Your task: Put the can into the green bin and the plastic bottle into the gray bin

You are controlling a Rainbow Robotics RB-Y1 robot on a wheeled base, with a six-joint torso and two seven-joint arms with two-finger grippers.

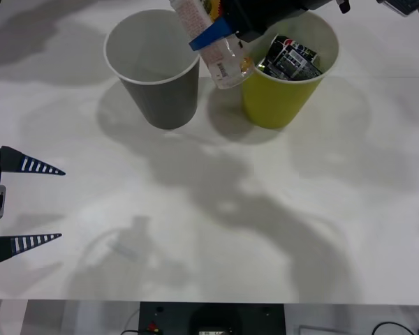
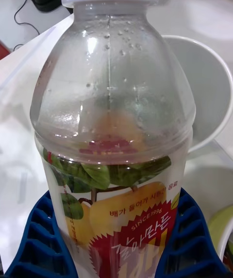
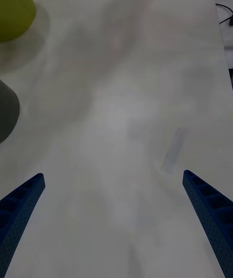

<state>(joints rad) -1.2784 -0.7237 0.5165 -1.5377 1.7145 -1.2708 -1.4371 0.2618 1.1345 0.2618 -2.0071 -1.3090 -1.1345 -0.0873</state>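
Right gripper (image 1: pixel 220 31) clamped the bottle (image 1: pixel 216 43); gray bin (image 1: pixel 129 28) lay beside it. Advice: centre over the rim before releasing.

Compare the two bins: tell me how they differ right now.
The green bin already holds the can; the gray bin holds nothing. The green bin stands to the robot's right of the gray one. The bottle, clamped in the right gripper, hangs between them. Both are upright, white-rimmed, tapered cups.
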